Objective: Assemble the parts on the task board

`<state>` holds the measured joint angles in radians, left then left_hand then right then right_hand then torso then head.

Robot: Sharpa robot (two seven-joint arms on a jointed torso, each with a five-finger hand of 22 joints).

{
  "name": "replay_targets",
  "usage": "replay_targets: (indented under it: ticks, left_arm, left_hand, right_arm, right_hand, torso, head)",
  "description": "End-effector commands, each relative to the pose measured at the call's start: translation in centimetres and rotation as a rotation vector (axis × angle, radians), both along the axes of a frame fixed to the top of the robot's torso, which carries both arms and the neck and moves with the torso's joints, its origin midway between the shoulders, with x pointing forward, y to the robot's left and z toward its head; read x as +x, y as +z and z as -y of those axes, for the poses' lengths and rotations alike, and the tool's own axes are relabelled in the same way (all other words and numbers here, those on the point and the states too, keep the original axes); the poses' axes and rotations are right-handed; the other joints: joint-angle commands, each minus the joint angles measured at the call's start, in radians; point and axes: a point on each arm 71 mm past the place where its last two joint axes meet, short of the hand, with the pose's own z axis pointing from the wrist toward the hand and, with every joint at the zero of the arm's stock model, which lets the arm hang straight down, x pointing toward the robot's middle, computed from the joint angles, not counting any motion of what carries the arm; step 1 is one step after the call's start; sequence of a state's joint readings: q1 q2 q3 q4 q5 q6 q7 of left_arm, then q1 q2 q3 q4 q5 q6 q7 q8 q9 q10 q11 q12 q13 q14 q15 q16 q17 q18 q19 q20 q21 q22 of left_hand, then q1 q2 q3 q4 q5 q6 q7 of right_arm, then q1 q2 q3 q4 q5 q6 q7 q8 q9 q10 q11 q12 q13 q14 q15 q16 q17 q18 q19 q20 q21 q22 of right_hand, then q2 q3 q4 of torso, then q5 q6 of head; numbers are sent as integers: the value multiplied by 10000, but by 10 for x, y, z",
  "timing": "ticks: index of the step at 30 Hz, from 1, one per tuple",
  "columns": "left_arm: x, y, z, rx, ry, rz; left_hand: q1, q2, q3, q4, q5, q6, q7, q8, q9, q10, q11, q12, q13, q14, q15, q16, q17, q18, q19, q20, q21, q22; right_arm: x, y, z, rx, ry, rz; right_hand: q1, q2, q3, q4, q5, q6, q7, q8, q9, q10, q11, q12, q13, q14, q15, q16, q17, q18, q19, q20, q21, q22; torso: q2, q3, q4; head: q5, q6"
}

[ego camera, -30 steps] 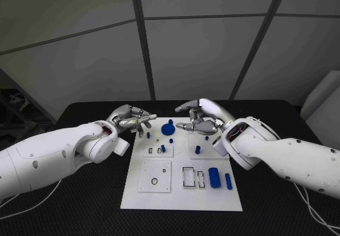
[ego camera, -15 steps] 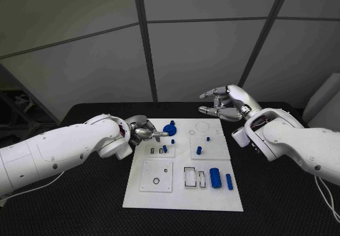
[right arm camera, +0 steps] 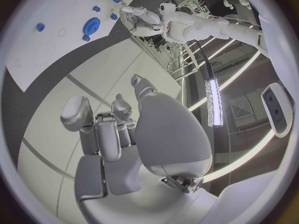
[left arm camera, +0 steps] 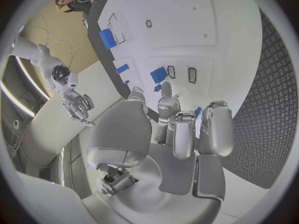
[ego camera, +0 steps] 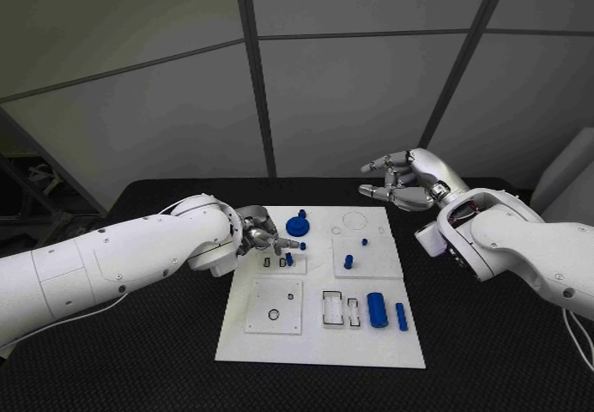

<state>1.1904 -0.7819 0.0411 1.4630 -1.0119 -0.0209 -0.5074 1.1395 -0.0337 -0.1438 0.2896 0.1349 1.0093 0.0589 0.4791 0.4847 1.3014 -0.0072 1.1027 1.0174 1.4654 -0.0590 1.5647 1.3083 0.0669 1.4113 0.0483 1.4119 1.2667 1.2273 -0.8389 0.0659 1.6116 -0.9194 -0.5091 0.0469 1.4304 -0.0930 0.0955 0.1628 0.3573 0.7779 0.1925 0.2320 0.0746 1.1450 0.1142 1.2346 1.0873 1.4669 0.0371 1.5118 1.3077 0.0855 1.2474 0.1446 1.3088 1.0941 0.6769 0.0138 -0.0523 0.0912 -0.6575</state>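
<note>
Task board (ego camera: 310,343), white, lay mid-table, carrying blue parts: two long pieces (ego camera: 376,310) near-right, small pegs (ego camera: 348,260) at centre, a round disc (ego camera: 297,227) farther back. Left hand (ego camera: 261,235) hovered over the board's left-centre, fingers curled together; whether they pinched anything could not be told. Right hand (ego camera: 409,183) hung past the far-right corner, fingers loosely apart, holding nothing.

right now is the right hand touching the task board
Apart. In the head view the right hand hangs raised beyond the far right corner of the task board, fingers spread and holding nothing, with black table between them.
</note>
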Motion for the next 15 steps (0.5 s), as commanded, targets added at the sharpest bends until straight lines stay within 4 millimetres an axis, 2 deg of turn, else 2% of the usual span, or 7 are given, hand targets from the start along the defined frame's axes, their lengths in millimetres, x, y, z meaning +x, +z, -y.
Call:
replay_targets:
  ticks: [1, 15]
  left_arm:
    - [1, -1, 1, 644, -109, -150]
    - [8, -3, 7, 850, -273, -356]
  left_hand:
    - [-18, 67, -46, 6, -36, -78, 9, 66, 28, 18, -22, 41, 9, 1054, -63, 60, 2624, -42, 61, -20, 41, 21]
    - [13, 148, -75, -17, -25, -127, -9, 184, 199, -6, -36, 29, -12, 1054, -73, 60, 2624, -48, 71, -28, 65, 73]
  right_arm:
    - [1, 1, 0, -16, -172, -78]
    - [4, -1, -2, -48, -216, -158]
  right_hand:
    - [-42, 17, -57, 19, 61, 53, -1, 70, -2, -13, -81, -54, -5, 675, -66, -60, 1292, 163, -51, -46, -66, -13]
    - [-66, 16, -70, 36, 85, 64, -6, 85, -5, -18, -86, -66, -26, 663, -72, -85, 1247, 171, -74, -52, -93, -53]
  torso:
    - [15, -1, 2]
    - [16, -8, 2]
  head:
    - [21, -44]
    - [30, -163]
